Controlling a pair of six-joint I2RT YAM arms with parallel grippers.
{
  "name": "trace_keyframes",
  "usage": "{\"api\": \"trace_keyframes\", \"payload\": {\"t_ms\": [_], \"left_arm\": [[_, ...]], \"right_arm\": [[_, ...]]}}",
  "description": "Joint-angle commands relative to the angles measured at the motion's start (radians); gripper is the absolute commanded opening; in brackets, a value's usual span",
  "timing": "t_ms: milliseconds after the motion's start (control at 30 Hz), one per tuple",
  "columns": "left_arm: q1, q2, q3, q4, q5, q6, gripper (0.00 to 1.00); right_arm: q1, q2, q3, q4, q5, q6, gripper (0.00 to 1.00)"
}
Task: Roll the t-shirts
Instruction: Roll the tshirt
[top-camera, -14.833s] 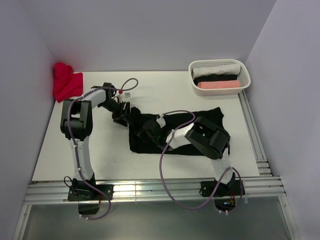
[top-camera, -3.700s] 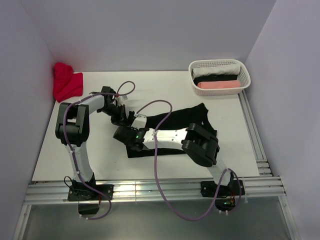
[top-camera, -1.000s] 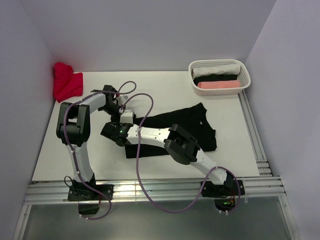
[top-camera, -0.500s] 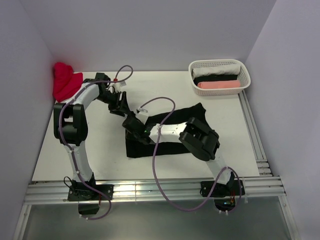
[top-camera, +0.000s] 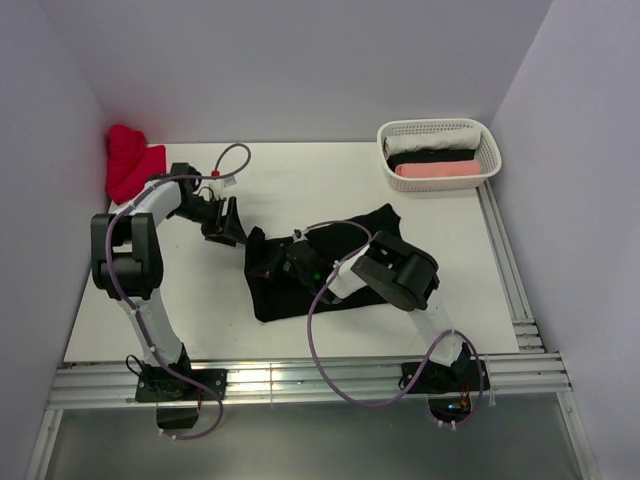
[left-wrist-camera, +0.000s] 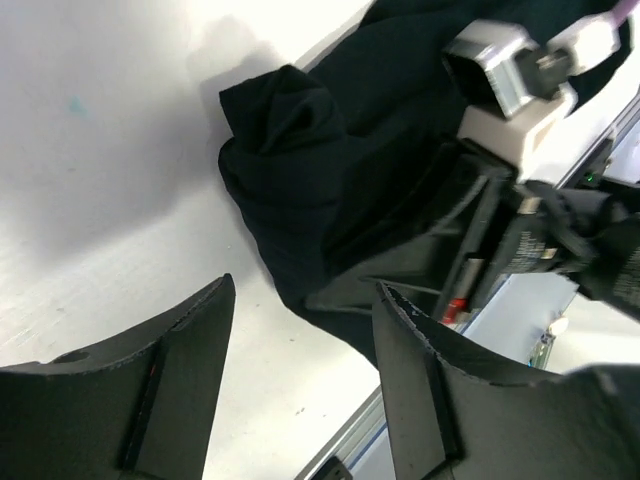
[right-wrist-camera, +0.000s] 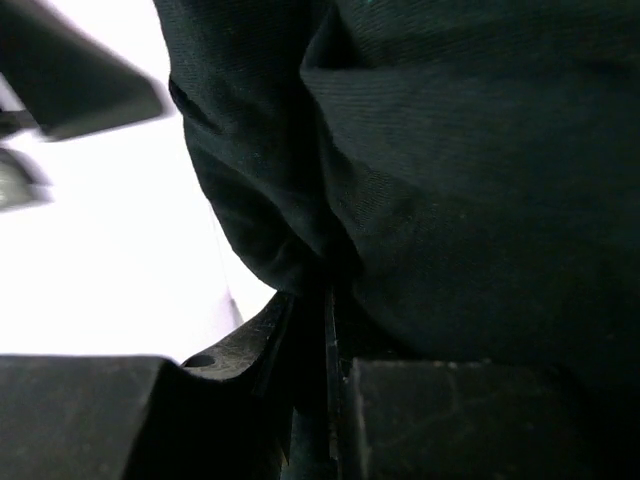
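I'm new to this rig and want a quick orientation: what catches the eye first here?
A black t-shirt lies bunched mid-table, the right tool pinching a fold while the left tool stands open beside it. A red cloth sits in the far left corner, and a white basket of rolled cloths at far right.

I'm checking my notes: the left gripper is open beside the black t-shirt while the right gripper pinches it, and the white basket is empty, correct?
Not quite: the top external view shows the white basket holding rolled cloths in white, black and pink. The rest stands.
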Motion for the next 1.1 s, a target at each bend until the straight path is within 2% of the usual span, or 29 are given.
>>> {"api": "trace_keyframes", "payload": {"t_ms": [0, 100, 333, 433, 633, 667, 733, 767, 867, 933, 1033, 1067], "left_arm": [[-0.008, 0.018, -0.033, 0.078, 0.017, 0.050, 0.63], [-0.010, 0.049, -0.058, 0.121, 0.054, 0.026, 0.64], [-0.057, 0.086, -0.101, 0.215, 0.020, -0.011, 0.65], [-0.074, 0.097, -0.092, 0.256, -0.032, -0.050, 0.62], [-0.073, 0.107, -0.070, 0.308, -0.202, -0.134, 0.30], [-0.073, 0.120, -0.050, 0.307, -0.217, -0.137, 0.21], [-0.068, 0.135, -0.023, 0.298, -0.246, -0.137, 0.10], [-0.062, 0.149, -0.004, 0.290, -0.245, -0.175, 0.01], [-0.050, 0.158, 0.030, 0.270, -0.276, -0.179, 0.00], [-0.047, 0.158, 0.049, 0.264, -0.285, -0.174, 0.00], [-0.048, 0.169, 0.082, 0.238, -0.285, -0.175, 0.00], [-0.048, 0.170, 0.085, 0.233, -0.288, -0.174, 0.00]], "right_arm": [[0.006, 0.013, 0.000, 0.089, -0.079, 0.060, 0.06], [0.006, 0.009, -0.010, 0.084, -0.074, 0.067, 0.06], [0.006, -0.025, 0.019, -0.023, -0.050, 0.027, 0.06], [0.007, -0.026, 0.022, -0.062, -0.027, 0.029, 0.06], [0.017, -0.039, 0.014, -0.114, 0.022, 0.047, 0.06], [0.023, -0.039, 0.017, -0.126, 0.028, 0.046, 0.06], [0.027, -0.034, 0.036, -0.161, 0.041, 0.044, 0.06], [0.030, -0.033, 0.039, -0.172, 0.047, 0.044, 0.05], [0.041, -0.045, 0.036, -0.192, 0.084, 0.040, 0.06], [0.064, -0.059, 0.057, -0.253, 0.106, 0.021, 0.10], [0.099, -0.101, 0.108, -0.451, 0.209, -0.043, 0.30], [0.110, -0.114, 0.123, -0.573, 0.237, -0.077, 0.41]]}}
